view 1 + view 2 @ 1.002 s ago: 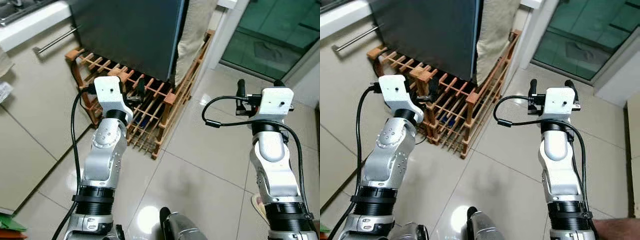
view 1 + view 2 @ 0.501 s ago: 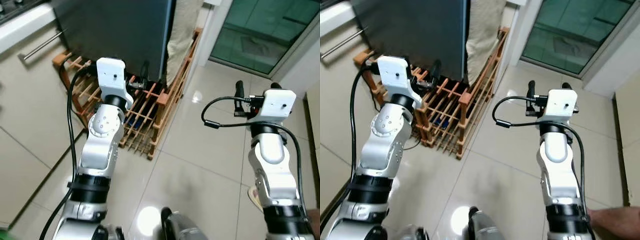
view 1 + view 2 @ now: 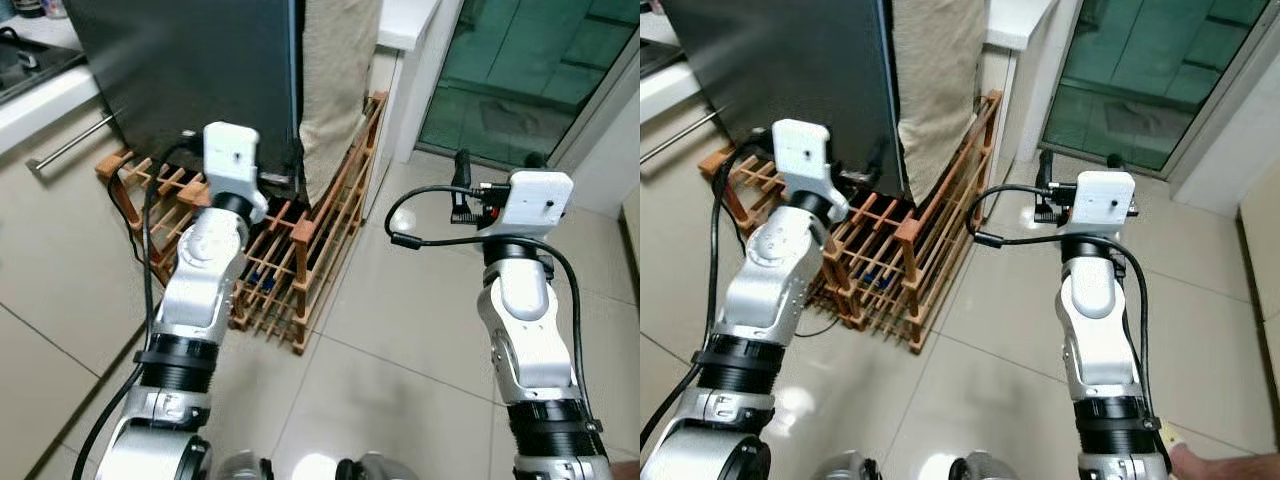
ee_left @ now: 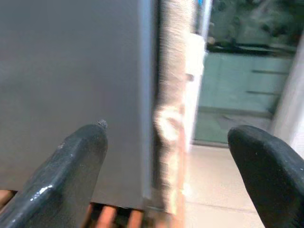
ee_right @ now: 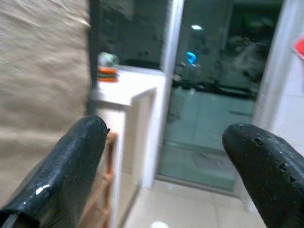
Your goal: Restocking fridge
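The left gripper (image 4: 166,156), fingers spread, is raised close to the dark fridge door (image 3: 190,80) above the wooden rack (image 3: 290,250). The right gripper (image 5: 166,161) is spread too, over bare floor tiles (image 3: 400,340) to the right.

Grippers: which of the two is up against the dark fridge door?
The left gripper, raised at the lower edge of the dark fridge door above the wooden rack. The right gripper hangs over bare floor tiles.
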Robot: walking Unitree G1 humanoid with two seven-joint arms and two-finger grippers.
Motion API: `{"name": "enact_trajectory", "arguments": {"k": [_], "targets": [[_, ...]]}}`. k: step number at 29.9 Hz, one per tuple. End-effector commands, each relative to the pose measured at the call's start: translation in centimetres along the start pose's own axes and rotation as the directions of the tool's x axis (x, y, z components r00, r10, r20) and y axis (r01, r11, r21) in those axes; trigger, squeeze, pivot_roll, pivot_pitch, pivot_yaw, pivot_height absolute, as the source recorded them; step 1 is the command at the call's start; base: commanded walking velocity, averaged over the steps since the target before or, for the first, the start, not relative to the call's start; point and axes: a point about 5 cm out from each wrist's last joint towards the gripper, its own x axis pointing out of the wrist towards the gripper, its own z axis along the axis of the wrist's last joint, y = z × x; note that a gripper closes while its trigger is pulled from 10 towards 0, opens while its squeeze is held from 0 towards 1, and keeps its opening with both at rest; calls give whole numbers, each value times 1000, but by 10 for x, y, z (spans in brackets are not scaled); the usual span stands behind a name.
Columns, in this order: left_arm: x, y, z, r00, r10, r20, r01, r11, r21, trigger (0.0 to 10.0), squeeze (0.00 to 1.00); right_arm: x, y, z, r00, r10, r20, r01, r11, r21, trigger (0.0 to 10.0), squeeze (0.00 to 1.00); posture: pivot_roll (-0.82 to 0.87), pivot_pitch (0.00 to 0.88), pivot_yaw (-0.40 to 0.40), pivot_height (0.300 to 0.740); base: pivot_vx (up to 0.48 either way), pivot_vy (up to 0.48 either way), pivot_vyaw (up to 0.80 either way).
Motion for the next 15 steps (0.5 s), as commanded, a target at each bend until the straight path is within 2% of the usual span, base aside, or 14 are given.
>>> {"name": "enact_trajectory", "arguments": {"k": [1,4,8,9,15], "targets": [[2,-1,0,1000,0,-6,0,1000,-3,10000,0,-2,1,-1,1000,5,0,-5,1000,3,10000,271,-97,62,-1,732,0,0,0],[2,-3,1,1000,7,2,-7,1000,-12,10000,0,-3,0,-1,1000,8,-9,-8,1000,-5,10000,271,-101,68,-2,732,0,0,0],[3,-4,1,1000,15,3,-15,1000,-11,10000,0,-3,0,-2,1000,17,-16,-17,1000,-9,10000,278,-107,77,-2,732,0,0,-787],[3,-2,1,999,36,4,-36,999,-33,10000,0,-3,0,-1,1000,29,-4,-29,999,-20,10000,271,-109,76,-2,732,0,0,0],[2,3,2,997,77,12,-76,996,-47,10000,0,-4,-1,0,999,38,2,-37,999,-24,10000,271,-112,72,-4,732,0,0,0]]}}
